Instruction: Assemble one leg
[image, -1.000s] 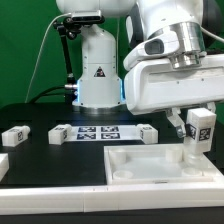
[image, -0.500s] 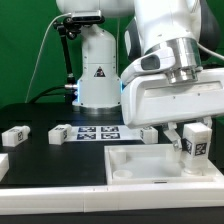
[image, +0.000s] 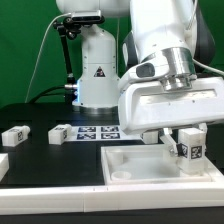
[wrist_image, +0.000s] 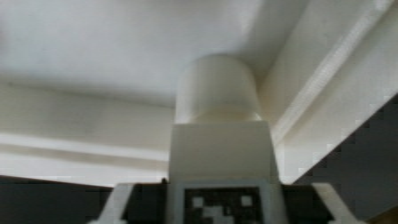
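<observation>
Exterior view | fingers (image: 174, 145) clasp leg (image: 191, 146), tag (image: 196, 153) facing camera | triangle sticker (image: 100, 72) on base (image: 95, 92)

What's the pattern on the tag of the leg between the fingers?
Black-and-white squares, on the tag of the white leg; clearest in the exterior view.

Grips the leg (image: 192, 150) upright between the fingers (image: 174, 142), tag facing outward, over the white tray (image: 150, 186). Well apart from the fingers, toward the exterior view's left: two tagged blocks (image: 14, 135) (image: 62, 132), the marker board (image: 98, 131).

Small white tagged leg (image: 190, 152), upright, at the tray's corner
</observation>
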